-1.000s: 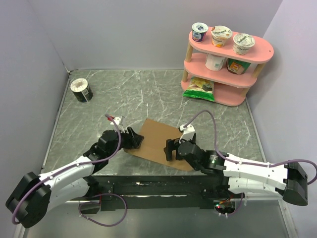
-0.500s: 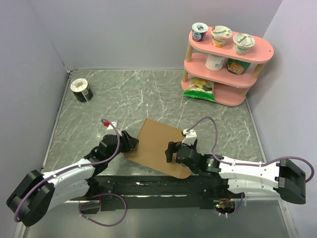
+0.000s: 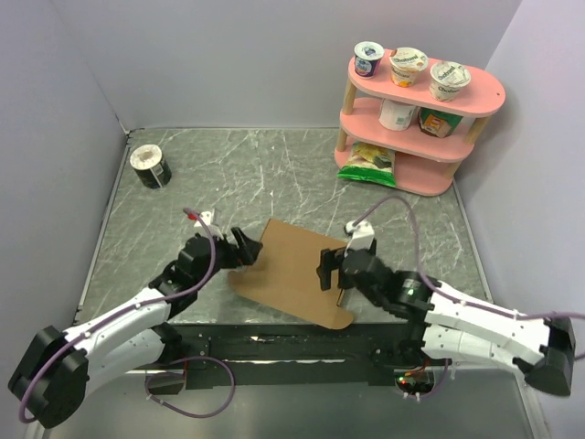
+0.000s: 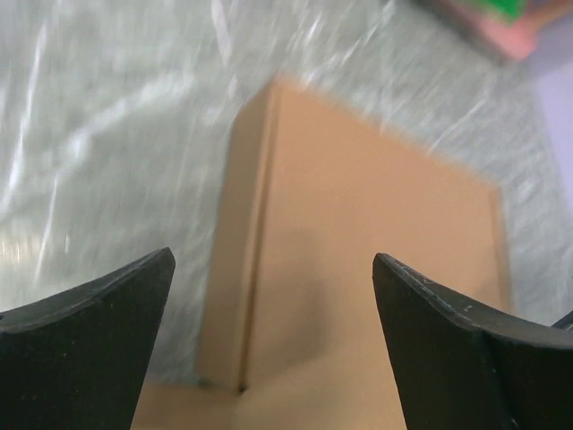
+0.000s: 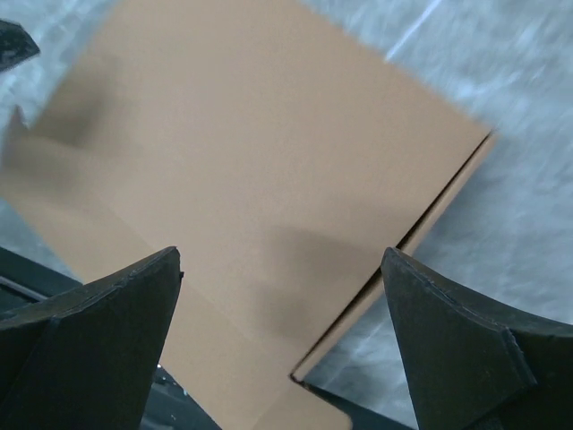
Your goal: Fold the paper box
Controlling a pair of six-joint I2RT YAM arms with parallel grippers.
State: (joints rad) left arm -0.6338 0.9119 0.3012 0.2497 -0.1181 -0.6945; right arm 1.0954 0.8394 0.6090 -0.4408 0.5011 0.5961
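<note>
The paper box (image 3: 294, 272) is a flat brown cardboard piece lying on the marble table near the front edge, between the two arms. It fills the left wrist view (image 4: 358, 260) with a narrow side flap at its left, and the right wrist view (image 5: 242, 170) with a folded edge at its right. My left gripper (image 3: 245, 251) is open, just above the box's left edge. My right gripper (image 3: 333, 276) is open, above the box's right part. Neither holds anything.
A pink three-tier shelf (image 3: 475, 91) with yogurt cups and small cartons stands at the back right. A dark round tin (image 3: 149, 166) lies at the back left. Grey walls close in the table on three sides. The box's near corner overhangs the black front rail (image 3: 274, 340).
Both grippers have drawn slightly apart. The box has stayed in about the same place.
</note>
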